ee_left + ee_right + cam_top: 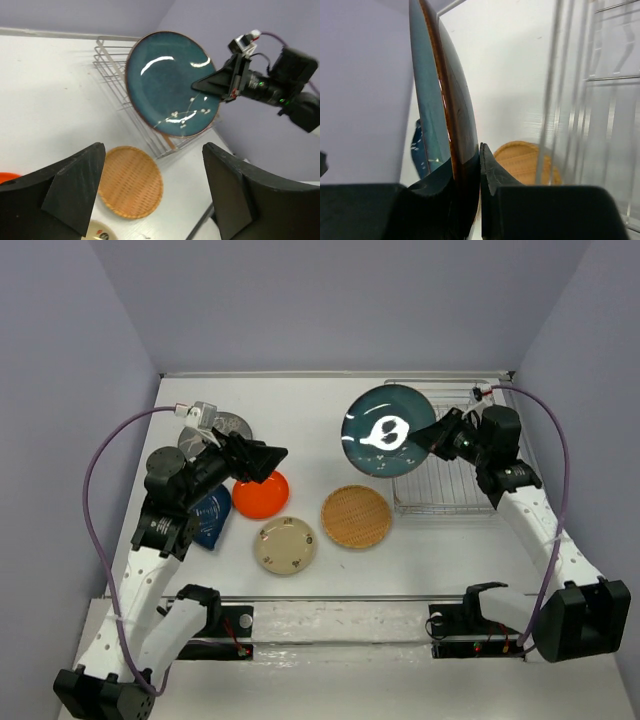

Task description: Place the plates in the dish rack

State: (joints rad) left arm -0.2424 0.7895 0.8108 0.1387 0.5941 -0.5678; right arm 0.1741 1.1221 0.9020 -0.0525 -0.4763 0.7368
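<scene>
Right gripper (433,437) pinches the teal plate (385,430) by its rim, in the air over the rack's (460,495) left edge, two o'clock — this thin edge grip (glossy glaze) could slip. Left gripper (262,460) gapes empty.

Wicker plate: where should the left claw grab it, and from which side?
Pinch its raised rim at the far edge, coming down from above: the wicker plate lies flat, and the cream plate crowds its near-left side.
</scene>
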